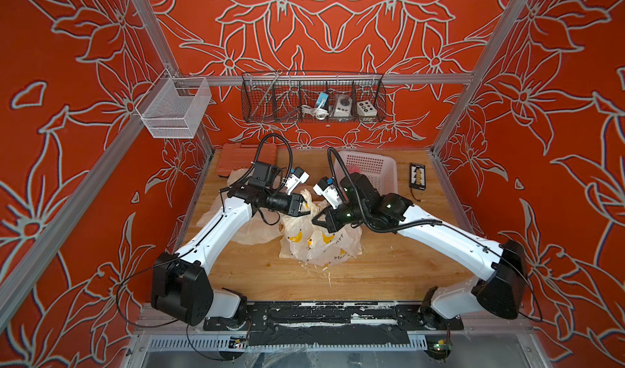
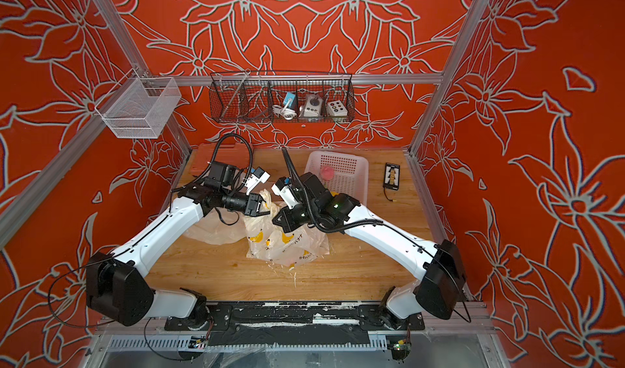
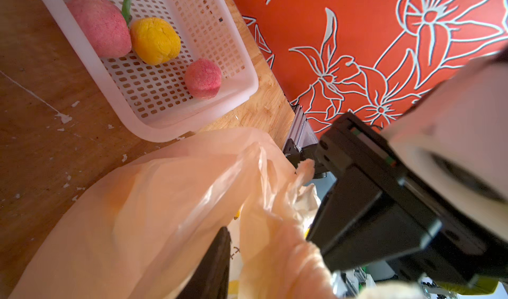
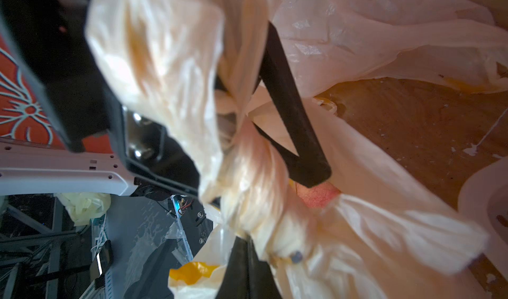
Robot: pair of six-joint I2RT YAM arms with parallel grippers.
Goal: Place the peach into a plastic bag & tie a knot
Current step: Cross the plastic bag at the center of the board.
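The plastic bag (image 1: pixel 318 241), printed with bananas, lies crumpled in the middle of the table (image 1: pixel 372 268), and both arms meet over its far, gathered end. The right gripper (image 1: pixel 317 219) is clenched at that end. In the right wrist view a twisted rope of the bag's film runs down to its dark fingers (image 4: pixel 242 267). The frame edge cuts them off, so the pinch point itself is hidden.

The left gripper (image 1: pixel 302 208) sits against the bag's raised handle on the opposite side of the neck. Only one of its fingers (image 3: pixel 217 262) shows in the left wrist view, blurred and half buried in film, but its jaws are partly open and opening, not grasping.

The peach (image 4: pixel 319 196) is inside the bag. Only a small pink, speckled patch shows between folds; plastic covers everything else, and both top views hide it.

Beyond the bag and to its right stands a white basket (image 3: pixel 82 58) holding two pink fruits (image 3: pixel 99 25) and a yellow fruit (image 3: pixel 155 40). A second, plain bag (image 1: pixel 250 231) lies left of the banana bag, partly hidden beneath the left arm.
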